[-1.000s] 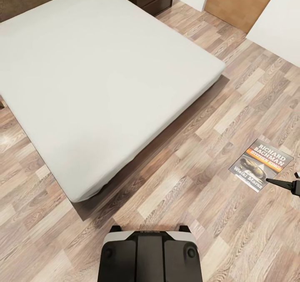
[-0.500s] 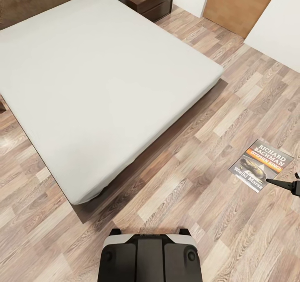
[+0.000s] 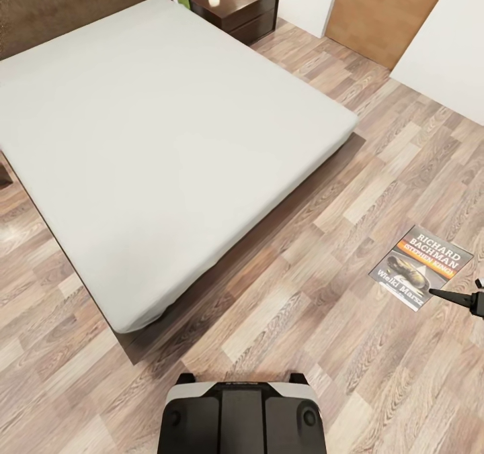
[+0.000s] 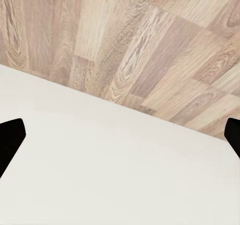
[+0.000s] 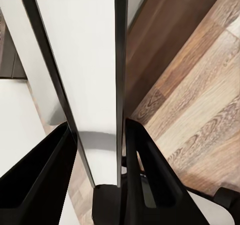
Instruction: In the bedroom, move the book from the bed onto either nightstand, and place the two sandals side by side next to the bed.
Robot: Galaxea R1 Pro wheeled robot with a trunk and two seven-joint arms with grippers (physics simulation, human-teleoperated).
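The book (image 3: 421,266), dark with an orange band and "Richard Bachman" lettering, hangs flat above the wooden floor at the right of the head view. My right gripper (image 3: 447,294) is shut on its near edge. In the right wrist view the book (image 5: 85,60) shows edge-on, white pages between dark covers, clamped between the two black fingers (image 5: 47,177). The bed (image 3: 154,131), its grey-white mattress bare, lies ahead to the left. The nightstand (image 3: 238,5) stands at its far corner. My left gripper (image 4: 120,140) is open over a white surface. The sandals are out of view.
A brown wooden door (image 3: 386,4) is in the white wall at the far right. The dark headboard (image 3: 67,1) runs along the back. My base (image 3: 242,417) shows at the bottom. Wood floor (image 3: 302,293) stretches between the bed and the book.
The whole head view has shifted: bed and nightstand sit lower in the picture and more of the nightstand shows. The book and right gripper keep their place in the view.
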